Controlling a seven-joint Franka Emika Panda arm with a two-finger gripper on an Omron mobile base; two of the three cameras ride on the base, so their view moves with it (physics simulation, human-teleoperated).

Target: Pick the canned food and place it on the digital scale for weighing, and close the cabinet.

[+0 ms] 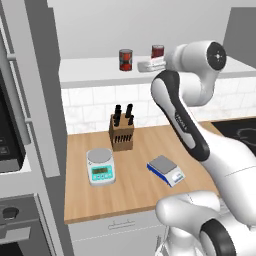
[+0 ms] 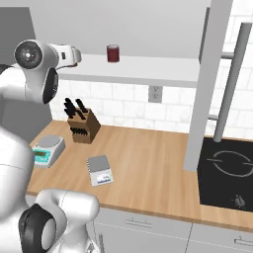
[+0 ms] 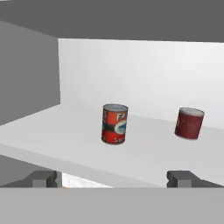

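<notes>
base views: behind, flanking arm, sharing counter (image 1: pixel 135 185) | hand view: facing shelf (image 3: pixel 87 148)

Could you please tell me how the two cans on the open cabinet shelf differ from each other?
The canned food has a bright red label with pale and dark printed marks, while the maroon can is plain dark red. In the hand view the canned food stands nearer the camera and looks larger; the maroon can sits further back, to its right. Both are upright, short cylinders with grey metal tops, apart from each other on the white shelf.

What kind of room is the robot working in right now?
A simulated kitchen, most likely: a wooden counter with a knife block, a black cooktop, and two cans on an open cabinet shelf.
</notes>
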